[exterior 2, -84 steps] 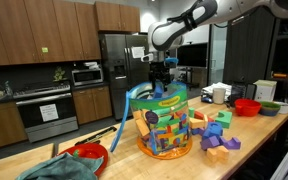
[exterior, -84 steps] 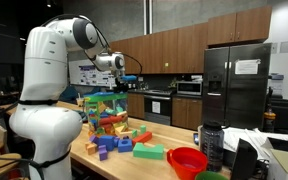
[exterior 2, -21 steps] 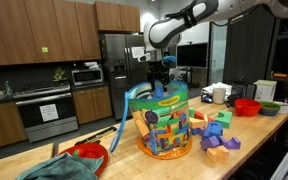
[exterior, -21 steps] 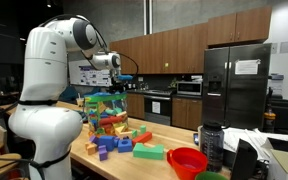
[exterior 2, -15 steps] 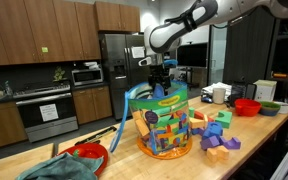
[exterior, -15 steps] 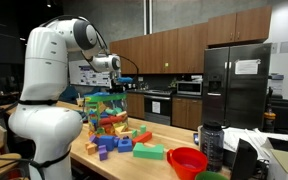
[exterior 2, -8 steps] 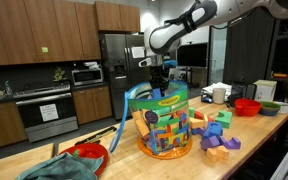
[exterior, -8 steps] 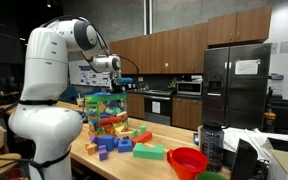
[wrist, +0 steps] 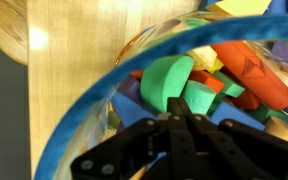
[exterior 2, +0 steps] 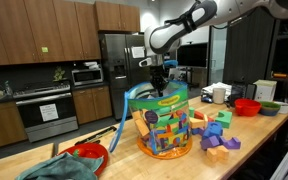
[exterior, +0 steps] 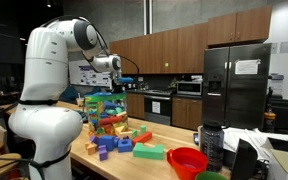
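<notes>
On the wooden bench [exterior 2: 264, 140], loose blocks [exterior 2: 220, 143] lie just right of a clear tub [exterior 2: 162, 128] with a blue rim, heaped with coloured blocks. The tool's fingertips dip just inside its rim, jaws pressed fully together with nothing between them. In the wrist view a green block [wrist: 164, 80] lies inside the tub beyond its tips.

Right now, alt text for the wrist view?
Black end effector, jaws shut, hangs over a clear tub with a blue rim full of coloured toy blocks; a green rounded block and an orange-red block lie nearest. The tub stands on a light wooden table.
</notes>
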`<control>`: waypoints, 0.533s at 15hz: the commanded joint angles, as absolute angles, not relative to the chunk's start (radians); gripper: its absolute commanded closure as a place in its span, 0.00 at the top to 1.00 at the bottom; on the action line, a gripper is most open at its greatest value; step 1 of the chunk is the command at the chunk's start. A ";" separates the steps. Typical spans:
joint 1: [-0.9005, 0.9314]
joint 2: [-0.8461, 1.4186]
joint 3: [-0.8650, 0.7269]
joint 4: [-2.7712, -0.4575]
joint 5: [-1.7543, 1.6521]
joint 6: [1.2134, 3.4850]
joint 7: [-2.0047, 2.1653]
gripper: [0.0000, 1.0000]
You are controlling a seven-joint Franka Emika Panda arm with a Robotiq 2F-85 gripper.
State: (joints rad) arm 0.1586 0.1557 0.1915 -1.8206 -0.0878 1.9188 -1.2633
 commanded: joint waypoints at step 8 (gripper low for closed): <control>0.156 0.157 0.192 -1.755 -0.090 1.868 -1.265 0.20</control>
